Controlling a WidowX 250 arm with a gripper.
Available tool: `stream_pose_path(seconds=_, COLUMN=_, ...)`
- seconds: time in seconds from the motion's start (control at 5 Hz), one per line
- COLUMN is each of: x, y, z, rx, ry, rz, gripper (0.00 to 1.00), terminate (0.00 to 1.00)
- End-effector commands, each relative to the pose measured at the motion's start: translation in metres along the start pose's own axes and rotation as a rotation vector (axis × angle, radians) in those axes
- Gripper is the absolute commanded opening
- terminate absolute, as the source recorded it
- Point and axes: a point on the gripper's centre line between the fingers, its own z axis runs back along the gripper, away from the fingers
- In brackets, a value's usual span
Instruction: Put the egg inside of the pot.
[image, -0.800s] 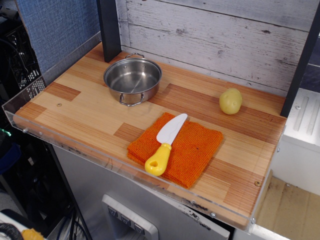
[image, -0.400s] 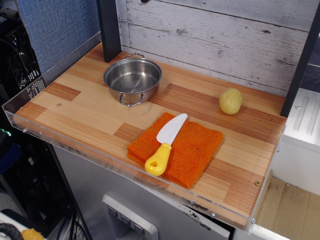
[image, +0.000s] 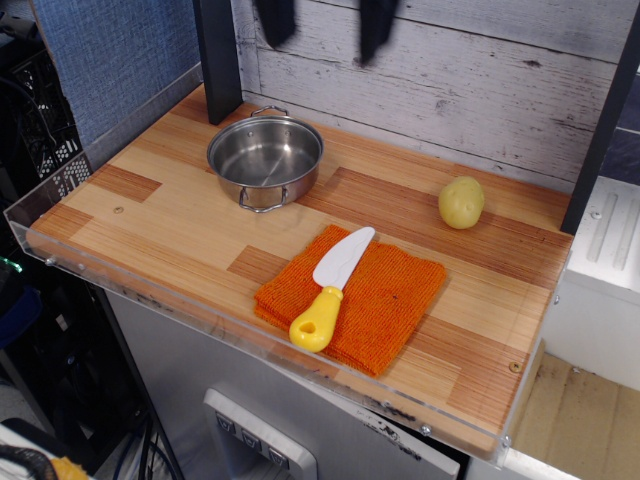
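Observation:
The egg (image: 461, 202), a small pale yellow speckled ovoid, rests on the wooden tabletop at the right rear. The pot (image: 265, 160), a shallow shiny steel pot with two wire loop handles, stands empty at the left rear. My gripper (image: 323, 35) enters at the top edge, high above the table, between pot and egg. Its two dark fingertips (image: 373, 30) hang down, wide apart and empty.
An orange cloth (image: 352, 297) lies at the front centre with a yellow-handled toy knife (image: 331, 288) on it. A dark post (image: 219, 60) stands behind the pot, another post (image: 600, 130) at the right. A clear acrylic rim (image: 200, 320) edges the table front.
My gripper's two fingers have come down into view at the top edge; before they were out of frame. The egg, pot, knife and cloth have not moved.

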Motion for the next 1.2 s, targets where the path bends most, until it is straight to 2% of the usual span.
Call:
stream_pose_path(seconds=0.0, x=0.018, y=-0.020, z=-0.036, rx=0.022, ry=-0.058, rz=0.075, gripper=1.00, terminate=0.00)
stream_pose_path(seconds=0.2, x=0.028, y=-0.030, z=-0.057, rx=0.019, ry=-0.069, rz=0.078, gripper=1.00, terminate=0.00)
stream_pose_path(seconds=0.4, x=0.038, y=-0.040, z=-0.079, rx=0.014, ry=-0.119, rz=0.063, gripper=1.00, terminate=0.00)
stream_pose_path(seconds=1.0, x=0.080, y=-0.053, z=-0.118, rx=-0.001, ry=-0.128, rz=0.024, gripper=1.00, terminate=0.00)
